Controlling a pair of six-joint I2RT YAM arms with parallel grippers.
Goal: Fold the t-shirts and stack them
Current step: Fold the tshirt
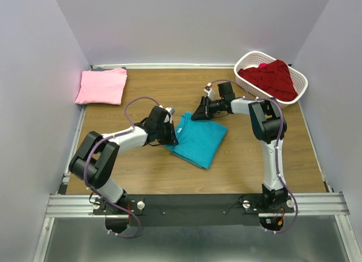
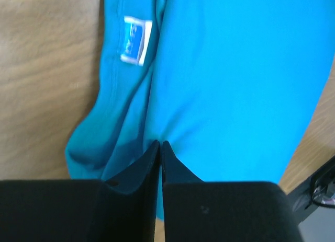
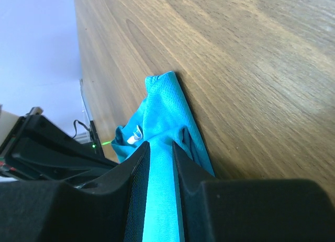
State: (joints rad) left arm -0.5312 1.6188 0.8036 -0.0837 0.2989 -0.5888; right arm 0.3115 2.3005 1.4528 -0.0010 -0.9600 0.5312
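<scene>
Pink first: the pink t-shirt (image 1: 102, 86) lies folded on the counter (image 1: 243, 160), well apart from my left pincer (image 1: 169, 135), off beyond it to its left. That pincer is pinched together on the near-left edge of the teal t-shirt (image 1: 199, 138). Its wrist view shows the cloth wrinkling at the tips and a small white-and-blue label (image 2: 135, 41) ahead of them. The teal shirt lies folded, roughly rectangular, between both pincers. My right pincer (image 3: 159, 148) is clamped on its far corner, and its wrist view shows a teal strip running up between the fingers. Behind the right pincer, seen from the top only, a white basket (image 1: 242, 63) holds the dark red t-shirt (image 1: 270, 80), crumpled.
</scene>
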